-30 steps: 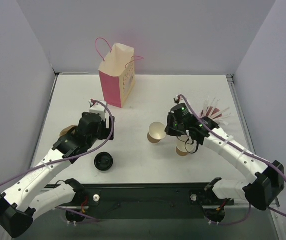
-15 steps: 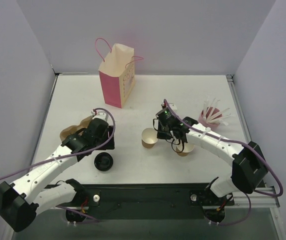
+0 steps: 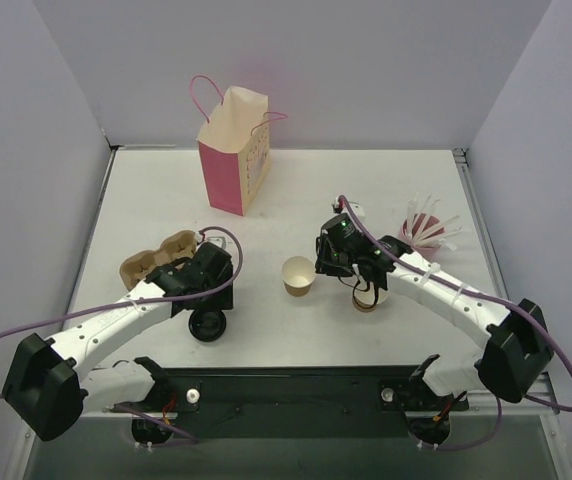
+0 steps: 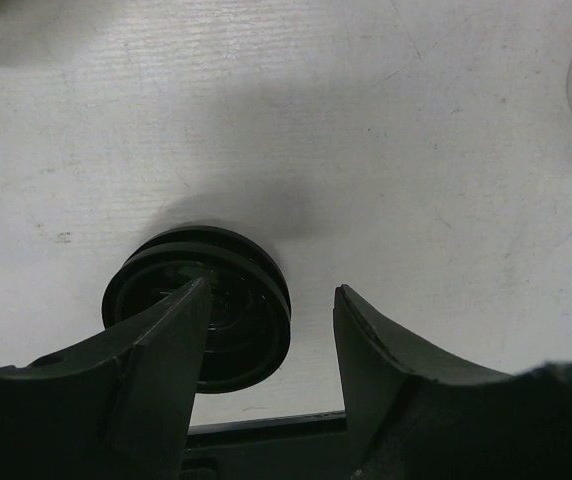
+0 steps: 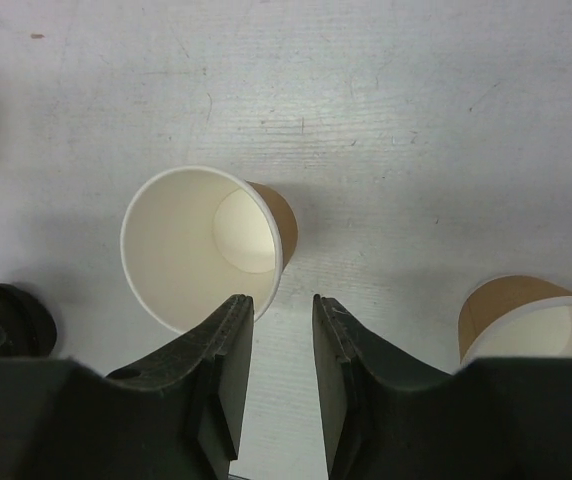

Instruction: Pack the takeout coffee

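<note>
I see no cup with a lid on it anywhere, so the takeout coffee is not made up yet. Its parts sit apart on the worktop [image 3: 366, 190].

My left gripper [image 4: 271, 330] hangs low over the loose black lid [image 4: 251, 310]. Its jaws are spread and hold nothing. One finger is over the lid and the other is beside it. I cannot tell if the finger touches. I think the jaws are open so they can pinch the rim of the lid.

My right gripper [image 5: 281, 340] sits just beside the open cup [image 5: 191, 250]. Its jaws are a little bit apart with nothing between them. The cup stands on its own, mouth up, in the middle of the worktop. I think it is there so both arms can reach it. A second open cup [image 5: 526, 315] stands near, off to the right.

The paper bag [image 3: 231, 150] stands at the back, well apart from the cups, with its top open. I guess the lid must go on a cup first. Then the cup can go in the bag.
</note>
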Robot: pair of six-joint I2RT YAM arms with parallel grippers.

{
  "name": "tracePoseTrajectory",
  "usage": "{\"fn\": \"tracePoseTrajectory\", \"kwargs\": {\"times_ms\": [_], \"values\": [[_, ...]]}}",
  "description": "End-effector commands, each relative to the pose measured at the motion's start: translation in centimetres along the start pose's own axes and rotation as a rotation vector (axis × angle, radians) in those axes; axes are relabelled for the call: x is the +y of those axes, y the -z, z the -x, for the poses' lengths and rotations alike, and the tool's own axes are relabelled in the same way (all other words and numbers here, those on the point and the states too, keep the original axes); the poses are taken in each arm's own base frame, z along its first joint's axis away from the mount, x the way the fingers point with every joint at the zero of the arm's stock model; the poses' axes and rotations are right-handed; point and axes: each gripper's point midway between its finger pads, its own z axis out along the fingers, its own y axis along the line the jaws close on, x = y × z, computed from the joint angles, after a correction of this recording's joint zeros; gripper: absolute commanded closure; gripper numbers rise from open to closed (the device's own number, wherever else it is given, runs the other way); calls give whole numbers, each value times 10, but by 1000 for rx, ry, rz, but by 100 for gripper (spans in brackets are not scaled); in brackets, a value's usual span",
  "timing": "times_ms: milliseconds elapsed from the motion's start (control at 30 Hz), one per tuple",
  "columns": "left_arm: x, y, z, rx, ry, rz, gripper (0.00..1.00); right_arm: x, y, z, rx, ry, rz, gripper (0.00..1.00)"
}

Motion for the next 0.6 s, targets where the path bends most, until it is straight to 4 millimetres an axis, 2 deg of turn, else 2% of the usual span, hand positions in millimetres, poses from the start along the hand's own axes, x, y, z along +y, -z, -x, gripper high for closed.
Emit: {"fn": "tracePoseTrajectory", "kwargs": {"times_ms": [0,133,267,567], "values": [[1,-4,-5,-2,40,15,39,-6,23,11,-62,-2,3,69],[2,-7,-11,5,46,36,39,-10,33,14,-86,4,10,69],[-4,-10,-14,8,48,27,40,-14,34,12,-88,12,0,69],[-6,-20,-16,24,16,75,48,-18,40,10,-89,24,5,69]]}}
